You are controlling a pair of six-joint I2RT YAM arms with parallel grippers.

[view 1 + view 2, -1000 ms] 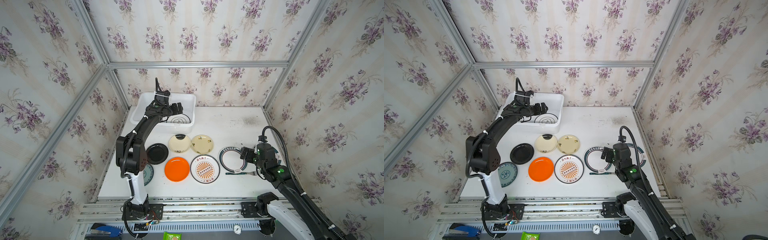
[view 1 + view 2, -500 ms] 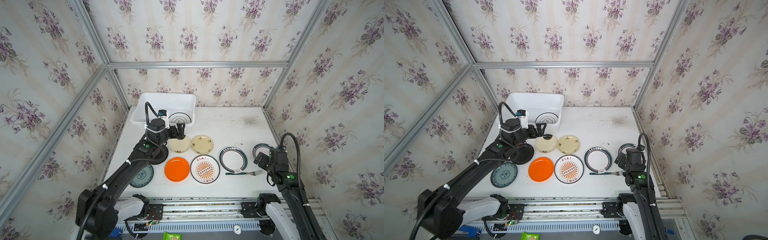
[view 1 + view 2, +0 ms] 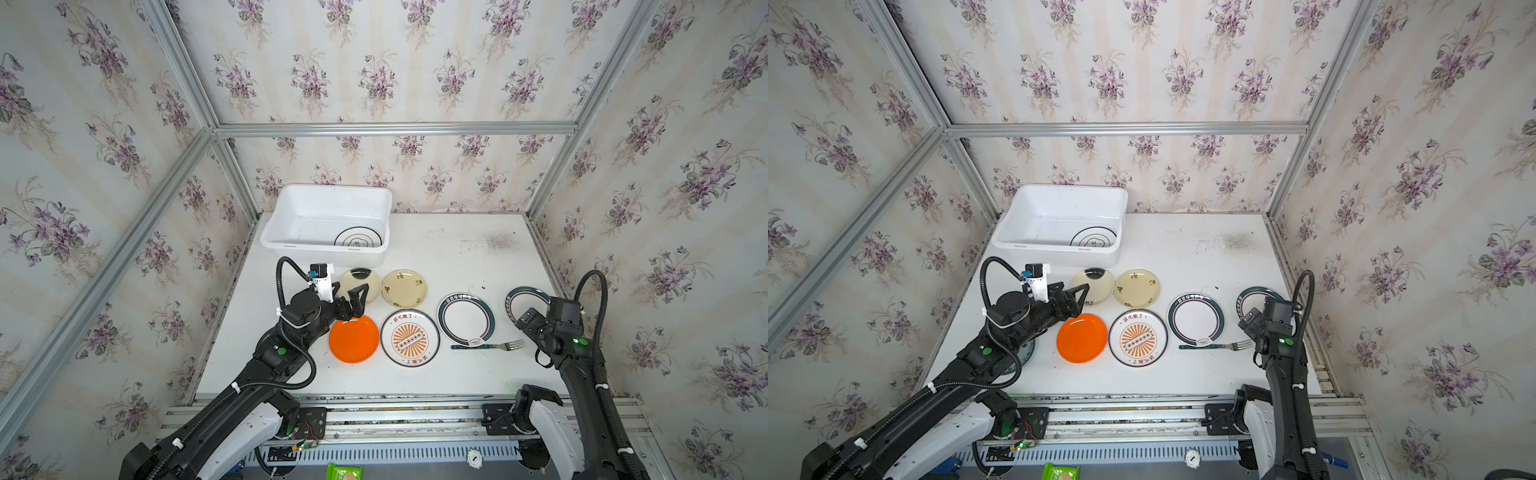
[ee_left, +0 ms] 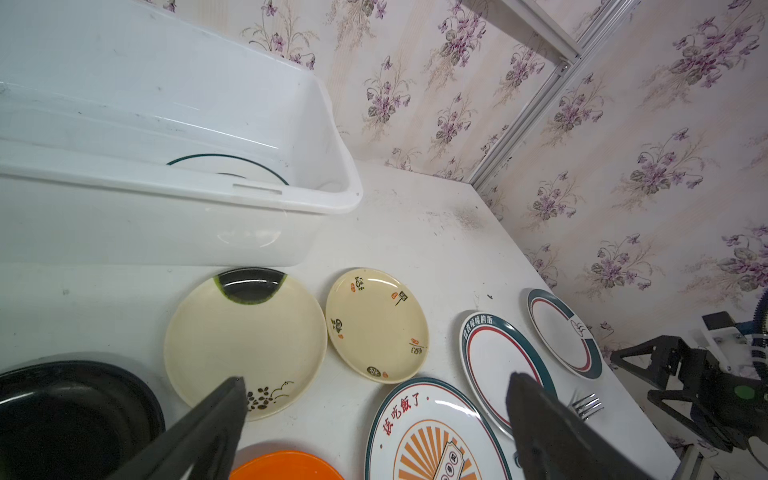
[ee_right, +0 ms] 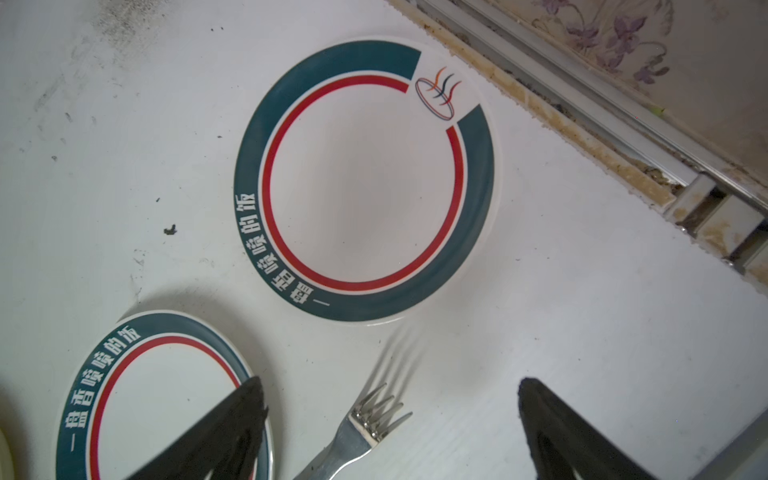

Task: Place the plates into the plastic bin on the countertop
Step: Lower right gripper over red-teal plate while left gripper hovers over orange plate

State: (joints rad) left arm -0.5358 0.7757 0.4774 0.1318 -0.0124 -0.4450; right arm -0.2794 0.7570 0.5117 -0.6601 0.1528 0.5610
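The white plastic bin (image 3: 324, 255) (image 3: 1059, 253) (image 4: 145, 224) stands at the back left of the countertop (image 3: 457, 249) and holds one dark-ringed plate (image 3: 358, 239) (image 4: 232, 166). On the countertop lie a cream plate with a black patch (image 3: 368, 280) (image 4: 245, 345), a second cream plate (image 3: 404, 288), an orange plate (image 3: 354, 338), a sunburst plate (image 3: 410, 337), two teal-ringed plates (image 3: 466, 319) (image 5: 365, 178) and a black plate (image 4: 70, 415). My left gripper (image 3: 355, 300) (image 4: 376, 378) hovers open and empty above the orange plate's far edge. My right gripper (image 3: 524, 322) (image 5: 390, 380) is open above the fork's tines.
A dark-handled fork (image 3: 486, 345) (image 5: 361, 428) lies in front of the teal-ringed plates. A teal plate (image 3: 1027, 353) shows partly under the left arm. Aluminium framing (image 5: 623, 137) and wallpapered walls close in the right and back edges.
My left arm has pulled back out of the bin to the plates in front of it. My right arm has drawn away from the middle teal-ringed plate toward the right edge.
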